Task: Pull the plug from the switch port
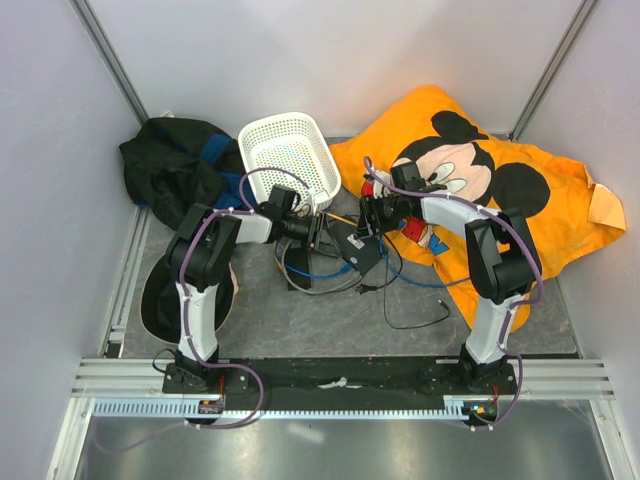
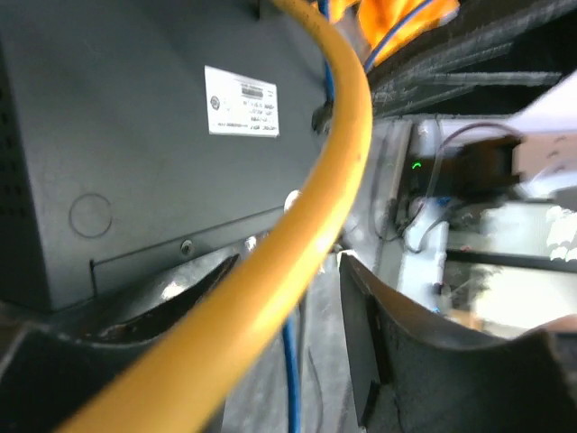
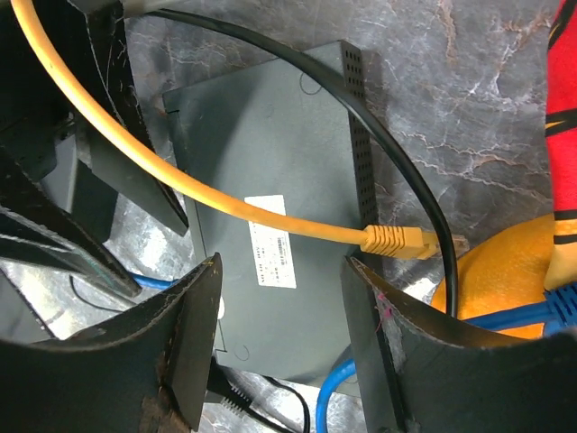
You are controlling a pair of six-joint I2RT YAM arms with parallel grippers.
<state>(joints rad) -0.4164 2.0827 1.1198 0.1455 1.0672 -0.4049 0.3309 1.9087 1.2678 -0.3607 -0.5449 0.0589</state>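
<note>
The flat black switch box point(image 3: 270, 135) with its white label point(image 3: 270, 240) lies on the grey mat, also seen from above point(image 1: 362, 252). A yellow cable point(image 3: 135, 162) arcs over it. Its yellow plug point(image 3: 394, 240) hangs free past the box's vented side, in no socket. The switch port is hidden from me. My right gripper point(image 3: 281, 266) hovers open just above the box's labelled face. My left gripper point(image 2: 279, 271) is open with the yellow cable point(image 2: 334, 153) passing in front of its left finger, a gap showing beside the right finger point(image 2: 388, 352).
A blue cable point(image 3: 347, 383) enters the box's near edge, and a black power lead's plug lies loose beside it. A white basket point(image 1: 290, 150), a black garment point(image 1: 175, 165) and an orange Mickey Mouse cloth point(image 1: 520, 190) crowd the back. Loose cables point(image 1: 420, 318) trail forward.
</note>
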